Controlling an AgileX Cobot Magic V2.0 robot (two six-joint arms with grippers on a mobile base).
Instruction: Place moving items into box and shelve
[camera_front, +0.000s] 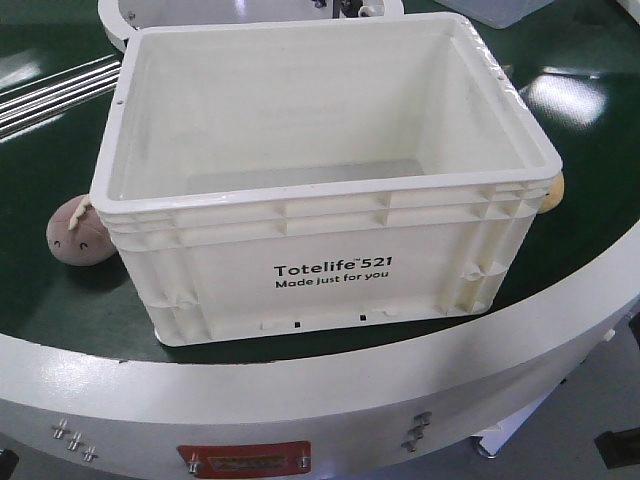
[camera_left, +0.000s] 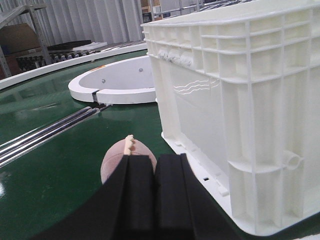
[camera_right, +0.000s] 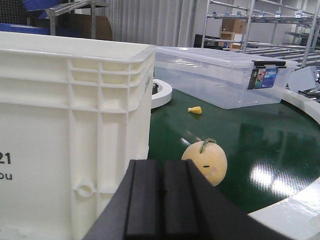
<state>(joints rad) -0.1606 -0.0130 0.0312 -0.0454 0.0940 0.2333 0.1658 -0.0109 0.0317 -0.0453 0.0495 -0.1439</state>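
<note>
The cream-white box (camera_front: 330, 270) with black "Totelife 521" print stands on the dark green turntable, and its inside looks bare. A pinkish-brown plush ball (camera_front: 78, 232) lies against its left side. A yellow-orange plush ball (camera_front: 552, 190) peeks out at its right side. In the left wrist view my left gripper (camera_left: 155, 165) is shut with nothing in it, just short of the pink plush (camera_left: 117, 157), with the box wall (camera_left: 240, 110) to its right. In the right wrist view my right gripper (camera_right: 162, 172) is shut and holds nothing, with the orange plush (camera_right: 207, 160) just beyond it and the box (camera_right: 70, 125) on its left.
A clear lidded storage tub (camera_right: 220, 75) sits at the back of the green surface, with a small yellow item (camera_right: 195, 110) before it. A white ring hub (camera_left: 115, 85) lies behind the box and metal rails (camera_left: 45, 132) lie left of the box. The white rim (camera_front: 300, 400) borders the turntable.
</note>
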